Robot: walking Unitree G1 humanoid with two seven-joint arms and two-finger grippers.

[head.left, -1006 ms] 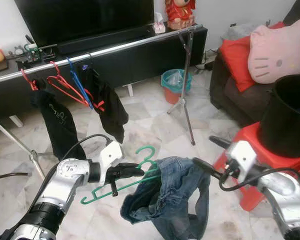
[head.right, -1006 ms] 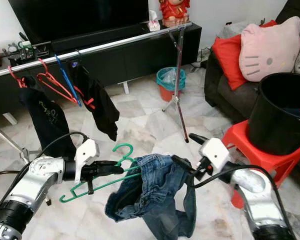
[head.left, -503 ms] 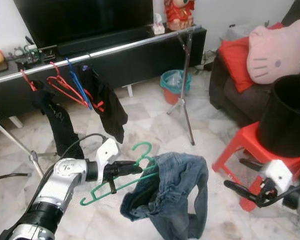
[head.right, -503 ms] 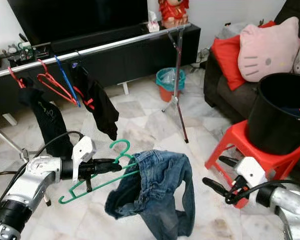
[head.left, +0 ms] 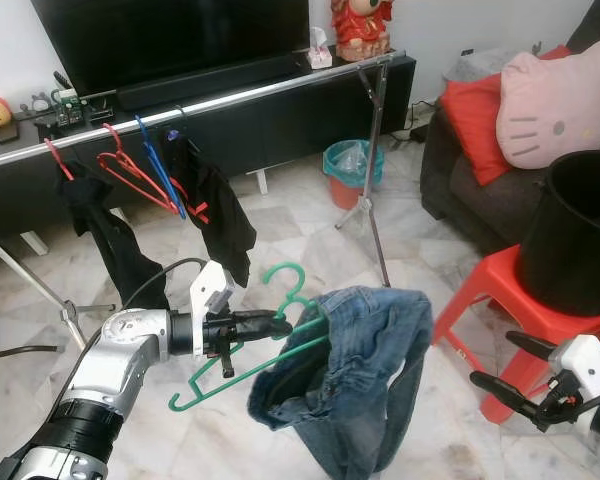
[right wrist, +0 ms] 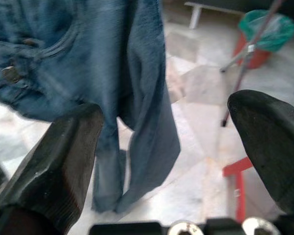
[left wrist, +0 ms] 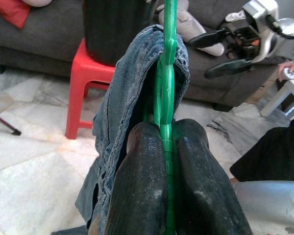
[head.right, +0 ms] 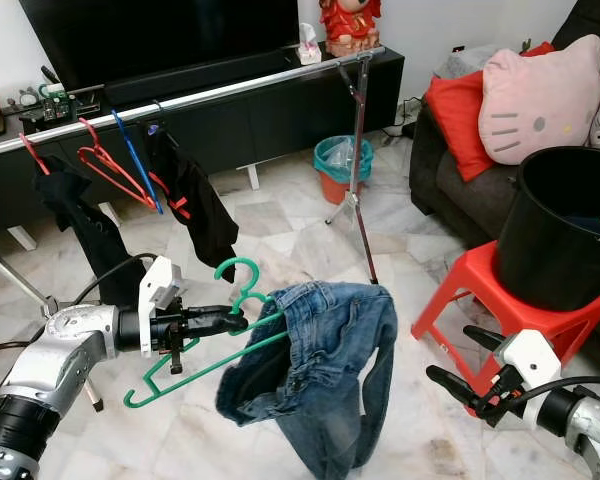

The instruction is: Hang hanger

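Note:
A green hanger (head.left: 242, 372) hangs in mid-air in front of me with blue jeans (head.left: 350, 380) draped over its right end. My left gripper (head.left: 270, 322) is shut on the hanger just below its hook; in the left wrist view both black fingers (left wrist: 142, 196) pinch the green bar (left wrist: 165, 73). My right gripper (head.left: 515, 368) is open at the lower right, clear of the jeans, which show ahead of it in the right wrist view (right wrist: 112, 63). The silver clothes rail (head.left: 210, 100) runs across the back, carrying red and blue hangers (head.left: 130, 170) and dark clothes (head.left: 215, 205).
A red stool (head.left: 500, 300) holding a black bucket (head.left: 580, 230) stands at the right, beside a dark sofa with a pink cushion (head.left: 555, 95). The rail's tripod leg (head.left: 372, 210) and a teal bin (head.left: 350, 165) stand behind. A TV cabinet (head.left: 280, 100) lines the back wall.
My right gripper let go of the jeans and drew back low to the right. The left gripper lifted the hanger slightly, and the jeans now hang from it alone.

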